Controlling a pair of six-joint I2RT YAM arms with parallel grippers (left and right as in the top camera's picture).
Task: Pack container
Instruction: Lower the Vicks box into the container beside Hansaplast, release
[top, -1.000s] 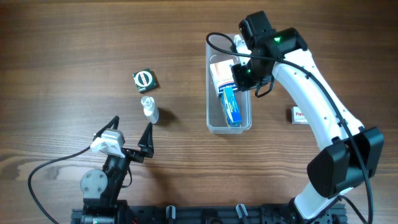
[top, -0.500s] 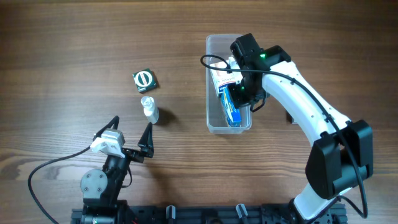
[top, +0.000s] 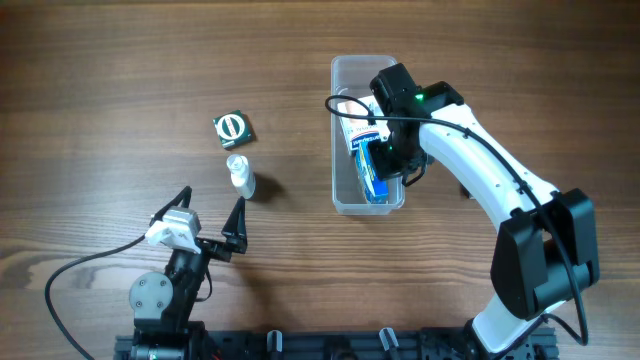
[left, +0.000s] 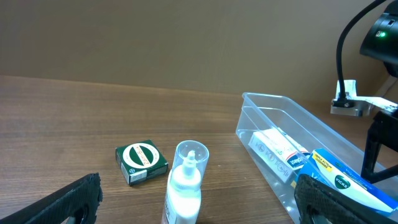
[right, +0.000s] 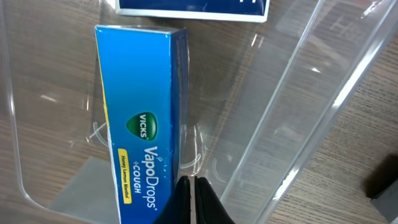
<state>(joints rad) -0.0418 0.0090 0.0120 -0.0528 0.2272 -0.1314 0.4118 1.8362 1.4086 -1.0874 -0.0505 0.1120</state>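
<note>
The clear container (top: 358, 70) stands right of the table's centre. In it lie a blue Vicks VapoDrops box (top: 371, 175) at the near end and a white and red box (top: 354, 122) behind it. My right gripper (top: 392, 165) is down inside the container, shut and empty, its tips (right: 191, 186) right beside the blue box (right: 140, 106) and near the container wall (right: 298, 93). My left gripper (top: 207, 217) is open and empty near the front edge. A white bottle (top: 240, 176) and a green box (top: 233, 127) lie outside the container, to its left.
In the left wrist view the bottle (left: 185, 180) lies just ahead between the open fingers (left: 199, 202). The green box (left: 142, 162) is behind it. The container (left: 280, 102) with the white box (left: 277, 146) and blue box (left: 348, 180) is to the right.
My right gripper has moved from the container's far end toward its near end, down beside the blue box. Its arm now covers the small box on the table at the right. The left arm has not moved.
</note>
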